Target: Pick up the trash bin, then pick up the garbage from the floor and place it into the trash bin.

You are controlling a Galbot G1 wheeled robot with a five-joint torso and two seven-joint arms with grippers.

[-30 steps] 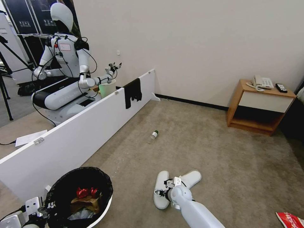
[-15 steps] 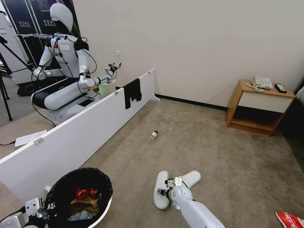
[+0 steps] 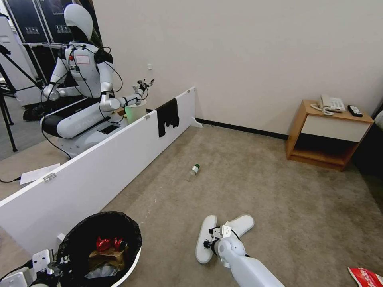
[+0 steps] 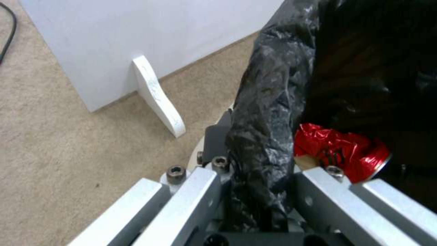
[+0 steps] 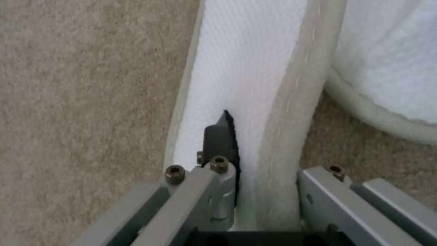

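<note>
While clamped on the rim of the trash bin [image 3: 104,250] at seven o'clock of the head view, left end effector [image 4: 262,191] closed over the black bag [image 4: 268,112], with a crushed red can [image 4: 339,150] and brown paper already inside. At six o'clock, right end effector [image 5: 255,191] down on the carpet, pinching the side edge of the left white slipper [image 3: 205,239], one finger [image 5: 221,140] on top of it, the other outside; second slipper [image 3: 239,224] touching it. Step in hand, judging by this: grasping a slipper for the bin. Next move likely calls for a clean lift, then a swing toward seven o'clock above the open bag. Green-capped bottle [image 3: 194,170] lying near the centre of the view, red packet [image 3: 365,276] at four o'clock, both waiting.
</note>
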